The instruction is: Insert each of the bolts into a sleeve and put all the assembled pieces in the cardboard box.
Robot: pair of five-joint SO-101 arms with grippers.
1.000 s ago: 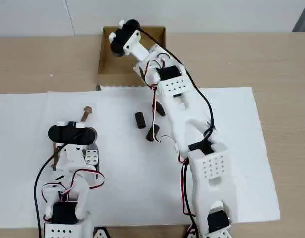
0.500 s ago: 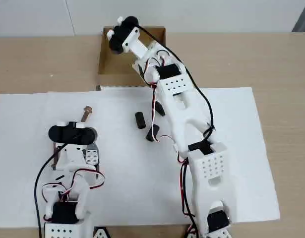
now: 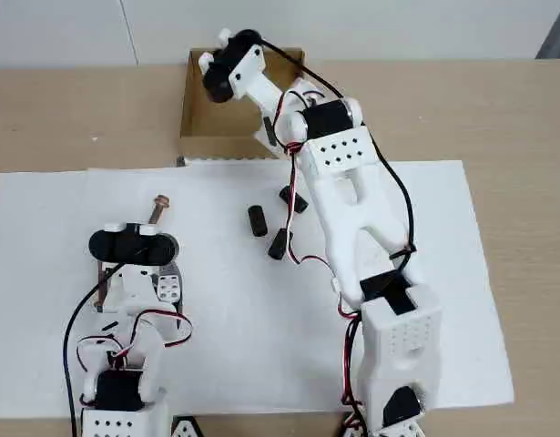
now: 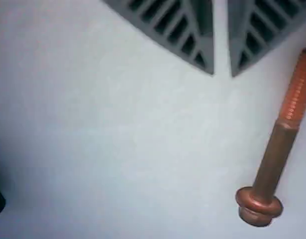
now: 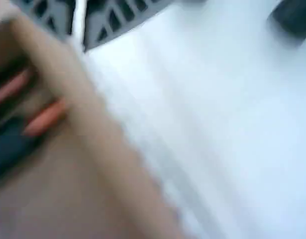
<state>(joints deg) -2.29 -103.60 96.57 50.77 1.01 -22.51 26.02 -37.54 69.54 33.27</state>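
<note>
A copper bolt [image 3: 157,208] [image 4: 272,159] lies on the white paper, its threaded end just beside my left gripper [image 4: 221,69] [image 3: 141,233], which is shut and empty. Three black sleeves [image 3: 257,220] [image 3: 280,244] [image 3: 293,198] lie loose mid-paper. My right gripper [image 5: 80,37] [image 3: 265,138] hangs over the front wall of the cardboard box [image 3: 196,118] [image 5: 93,144], fingers together with nothing between them. Inside the box, blurred, lie orange bolt shafts [image 5: 43,119] in a dark sleeve [image 5: 8,144].
The white paper [image 3: 216,309] covers the wooden table [image 3: 516,118] from its front edge up to the box. A thin brown piece [image 3: 101,278] shows beside the left arm. One loose sleeve [image 5: 294,15] shows at the right wrist view's edge.
The right arm's elbow and forearm swung to the right, uncovering the third sleeve, while its gripper stayed at the box. The left arm has not moved.
</note>
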